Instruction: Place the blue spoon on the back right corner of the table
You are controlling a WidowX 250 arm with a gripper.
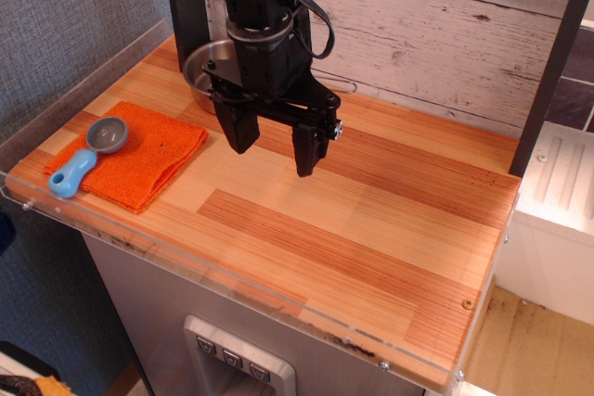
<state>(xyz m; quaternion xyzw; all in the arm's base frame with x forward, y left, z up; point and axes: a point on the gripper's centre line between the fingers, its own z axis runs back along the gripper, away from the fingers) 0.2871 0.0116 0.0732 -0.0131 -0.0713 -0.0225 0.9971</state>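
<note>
Black gripper [272, 147] is seen hanging over the table [371, 248] with its 2 fingers spread apart and nothing held between them. Off to its left in the picture, well apart from it, the blue spoon [85, 157] is laid on the orange cloth [148, 159]. Its long line is slanted, with the grey bowl turned nearer the gripper and the blue handle pointed away toward the front edge.

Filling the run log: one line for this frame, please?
gripper: open, empty, above table centre | blue spoon: on orange cloth, front left, untouched | pan: behind gripper | step: pick not yet begun
</note>
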